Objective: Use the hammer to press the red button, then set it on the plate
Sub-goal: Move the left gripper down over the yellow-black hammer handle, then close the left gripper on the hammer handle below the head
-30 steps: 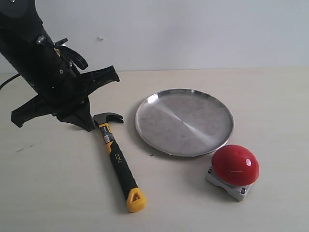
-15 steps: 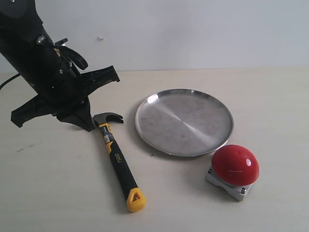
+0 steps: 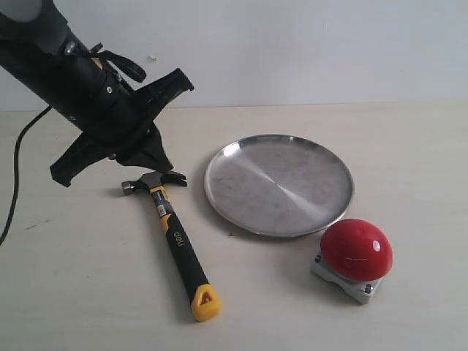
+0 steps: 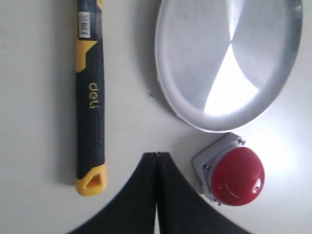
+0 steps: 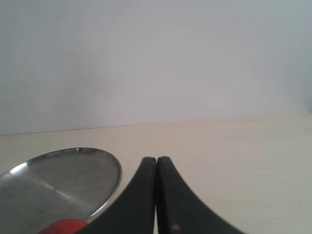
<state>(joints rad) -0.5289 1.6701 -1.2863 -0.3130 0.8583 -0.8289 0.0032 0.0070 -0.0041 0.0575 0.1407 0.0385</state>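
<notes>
The hammer lies flat on the table, dark head toward the back and yellow end toward the front; its black handle with yellow lettering shows in the left wrist view. My left gripper hangs shut and empty high above the table, in front of the hammer head; in its own view the left gripper sits between the handle's yellow end and the red button. The red button stands front right on its grey base. The silver plate lies empty mid-table. My right gripper is shut and empty, away from the plate.
A light table carries everything, with a white wall behind. A black cable trails off the left arm at the left edge. The right arm is out of the exterior view.
The left arm has lifted and swung to the right and back, uncovering the hammer's striking face. Hammer, plate and button have not moved.
</notes>
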